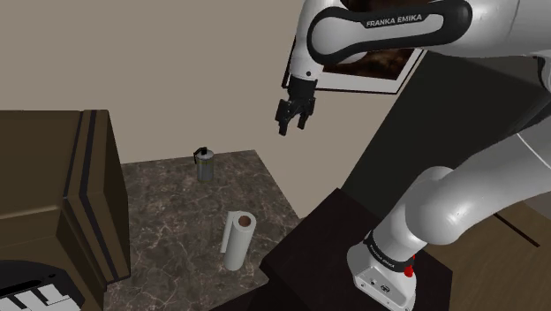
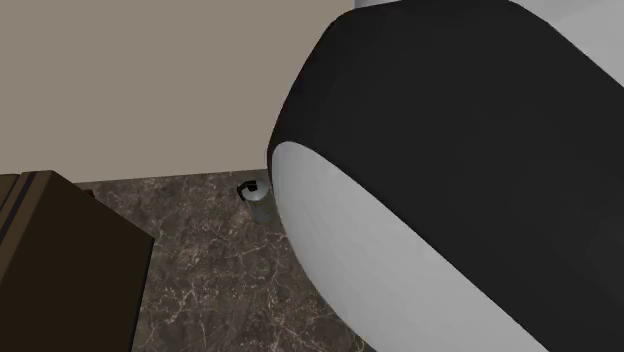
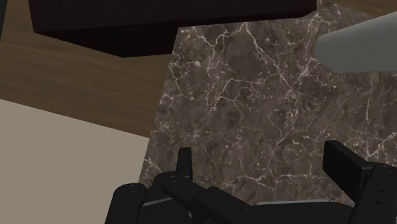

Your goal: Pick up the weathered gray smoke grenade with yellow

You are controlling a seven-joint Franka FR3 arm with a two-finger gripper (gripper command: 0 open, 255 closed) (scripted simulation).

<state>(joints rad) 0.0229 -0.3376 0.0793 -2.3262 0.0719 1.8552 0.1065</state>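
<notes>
The smoke grenade (image 1: pixel 205 164) is a small grey canister with a dark lever on top. It stands upright near the far edge of the dark marble surface (image 1: pixel 177 221). Its top and side peek out beside the arm in the second exterior view (image 2: pixel 256 198). My black gripper (image 1: pixel 294 119) hangs high in the air, well above the surface and off toward the shoulder view's right of the grenade. In the wrist view the gripper (image 3: pixel 264 168) is open, its fingers (image 3: pixel 347 168) wide apart over bare marble, nothing between them.
A white paper towel roll (image 1: pixel 237 238) lies on the marble nearer the stand (image 1: pixel 327 247). A dark wooden cabinet (image 1: pixel 62 194) rises at the shoulder view's left. A framed picture (image 1: pixel 371 71) hangs on the wall behind the arm. The arm's large joint (image 2: pixel 460 180) blocks much of the second exterior view.
</notes>
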